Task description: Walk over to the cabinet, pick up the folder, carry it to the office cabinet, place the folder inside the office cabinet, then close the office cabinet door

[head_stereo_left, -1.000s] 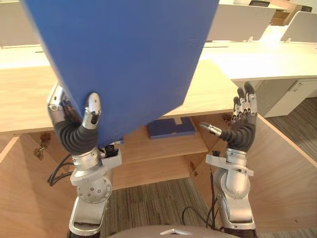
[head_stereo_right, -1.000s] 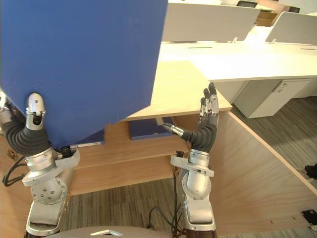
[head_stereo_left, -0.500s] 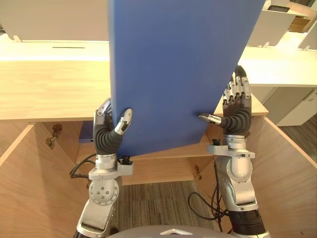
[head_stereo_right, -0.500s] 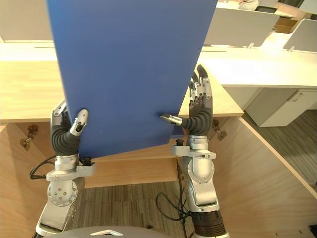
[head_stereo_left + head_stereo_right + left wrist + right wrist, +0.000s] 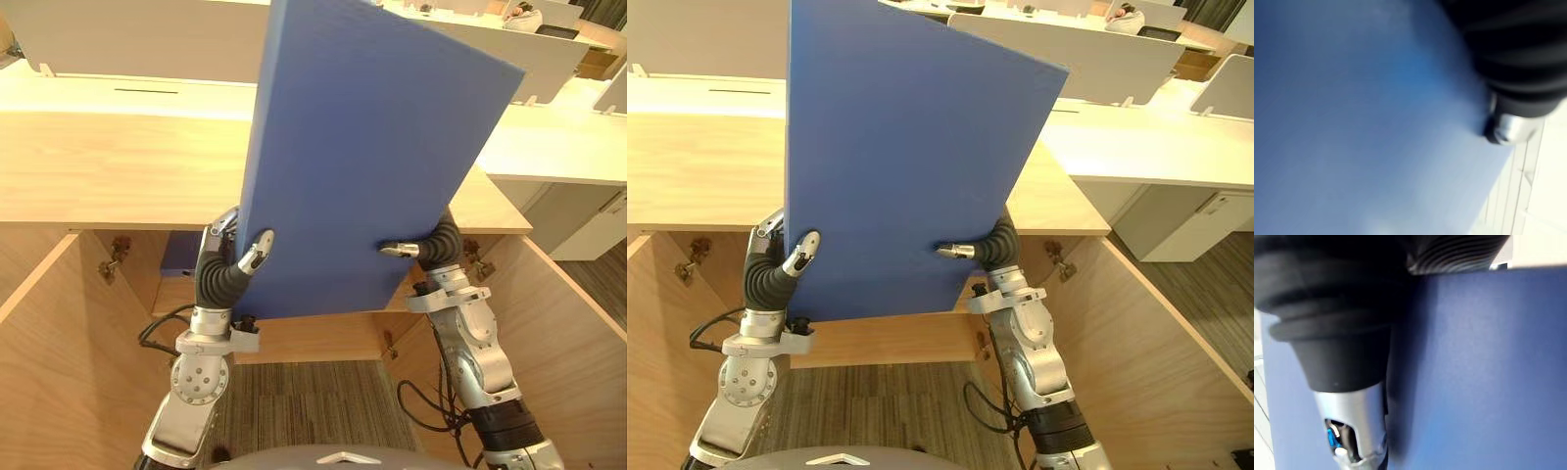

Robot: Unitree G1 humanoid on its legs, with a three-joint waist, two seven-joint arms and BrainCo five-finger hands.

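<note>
A stiff, flat, matte blue folder (image 5: 362, 166), rectangular, stands tilted in the air above the open light-wood cabinet (image 5: 59, 333). The left hand (image 5: 217, 277) and right hand (image 5: 443, 241) pinch it near its lower corners, thumbs on the near face, fingers behind.
</note>
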